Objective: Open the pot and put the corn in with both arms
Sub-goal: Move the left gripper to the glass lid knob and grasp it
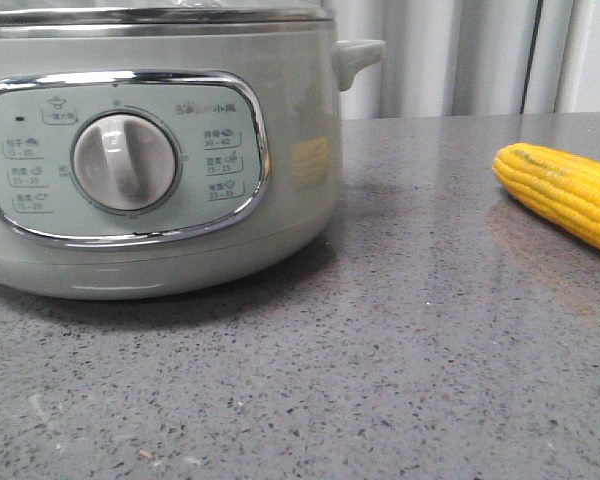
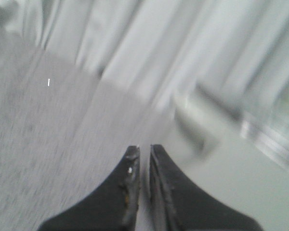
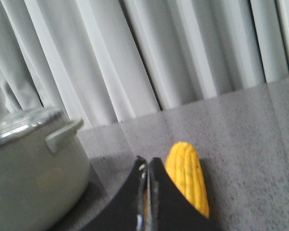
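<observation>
The pot (image 1: 150, 150) stands on the grey speckled counter (image 1: 380, 380), its chrome-framed control panel (image 1: 125, 160) and round dial (image 1: 125, 162) facing the front camera, which alone shows those controls; it crops the lid to a thin edge above the steel rim. The right wrist view adds what the front view lacks: a glass lid (image 3: 24, 122) sitting on the pot (image 3: 33, 178), with the small side handle (image 3: 62, 134) pointing toward the right gripper (image 3: 148, 166). That gripper hangs just above the counter with its 2 fingers pressed together and nothing between them; the corn (image 3: 187, 175) lies on the counter just beside it, on the side away from the pot. In the front view the corn (image 1: 565, 195) lies well apart from the pot, and neither arm appears. The left wrist view is blurred: the left gripper (image 2: 144, 154) is nearly closed, a thin slit between its empty tips, with the pot's pale wall (image 2: 231, 187) just beside and below it.
</observation>
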